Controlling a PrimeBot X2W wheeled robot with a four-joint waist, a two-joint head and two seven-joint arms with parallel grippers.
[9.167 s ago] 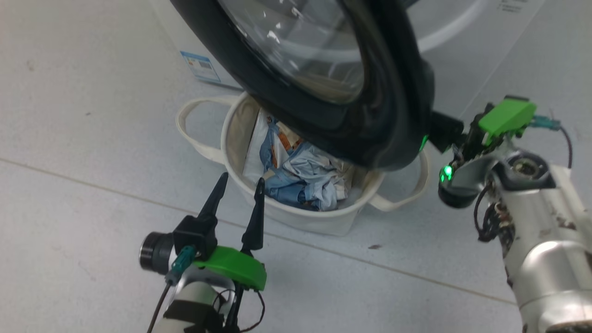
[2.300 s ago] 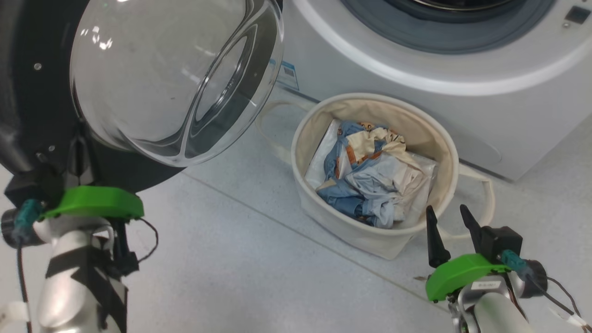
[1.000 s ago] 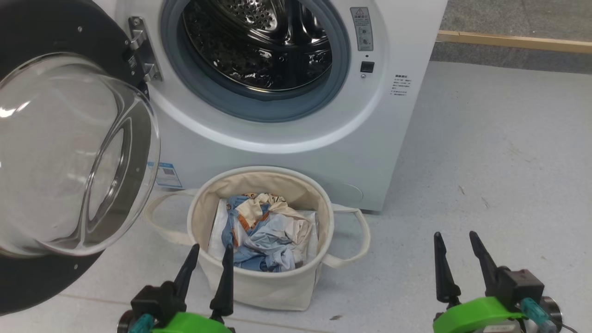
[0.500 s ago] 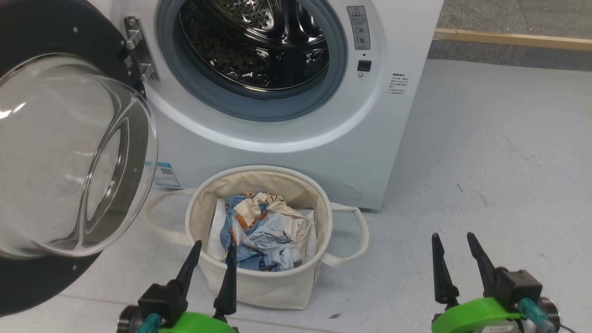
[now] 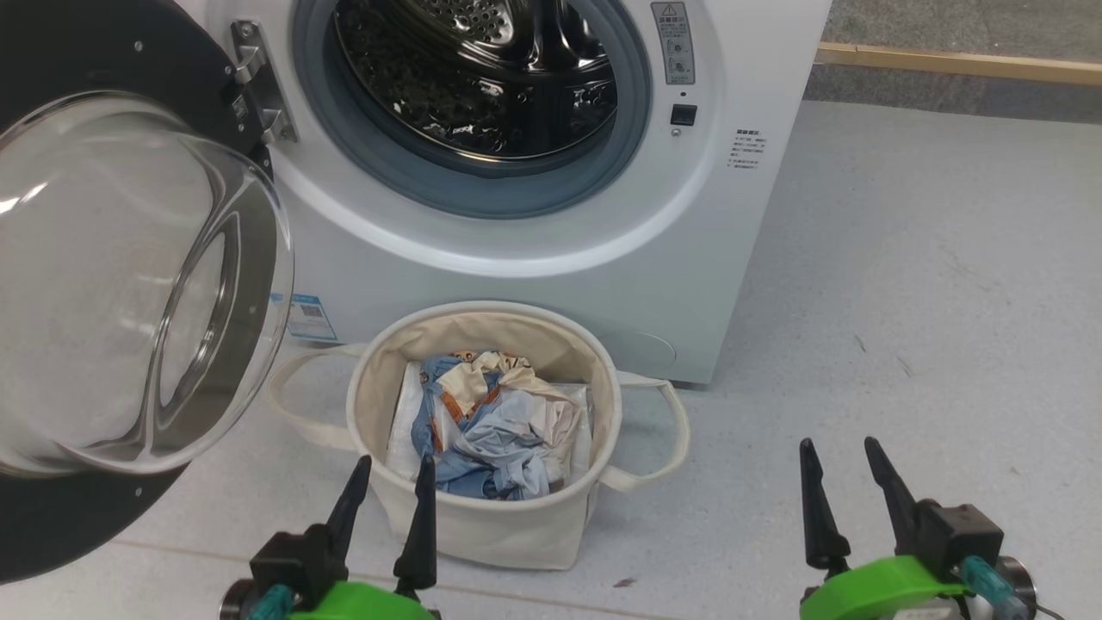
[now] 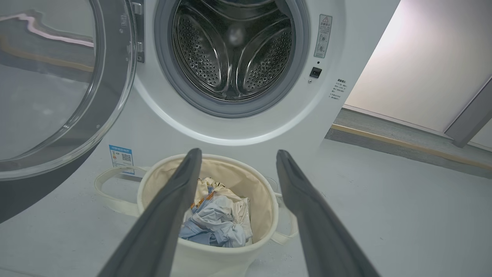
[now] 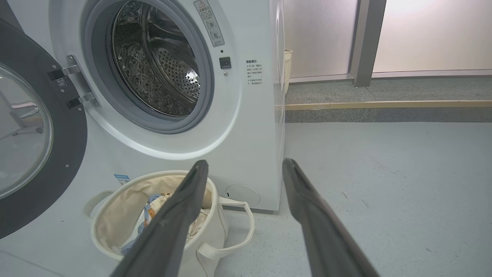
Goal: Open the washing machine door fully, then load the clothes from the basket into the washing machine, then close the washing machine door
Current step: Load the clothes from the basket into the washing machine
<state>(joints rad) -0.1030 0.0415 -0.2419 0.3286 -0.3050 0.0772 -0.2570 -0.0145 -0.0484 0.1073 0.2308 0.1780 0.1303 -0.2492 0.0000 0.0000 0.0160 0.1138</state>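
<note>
While both arms hang low nearest to me, the left gripper (image 5: 396, 463) points its two dark fingers toward the near wall of the basket (image 5: 482, 534). Its jaws are spread wide and nothing sits between them. Off to the right, over bare grey floor (image 5: 904, 301) and well apart from the tub, the right gripper (image 5: 838, 444) is just as wide open and just as empty. Just beyond the left fingertips stands the round cream basket, upright on the floor, with a looped handle drooping out at each side. The clothes (image 5: 491, 430) lie bunched in its bottom: light-blue fabric with orange-brown prints, tangled with cream and pale grey pieces. Right behind the basket rises the washing machine (image 5: 706, 258), white-fronted, with a small blue sticker (image 5: 308, 317) low on its panel. Above that, the grey rubber seal (image 5: 516, 194) rings the steel perforated drum (image 5: 482, 77), which gapes with no laundry showing inside. The washing machine door (image 5: 52, 534) is swung wide out to the left on its metal hinge (image 5: 258, 86). Its bulging glass bowl faces the room, and its black rim hangs clear of the basket's left handle.
</note>
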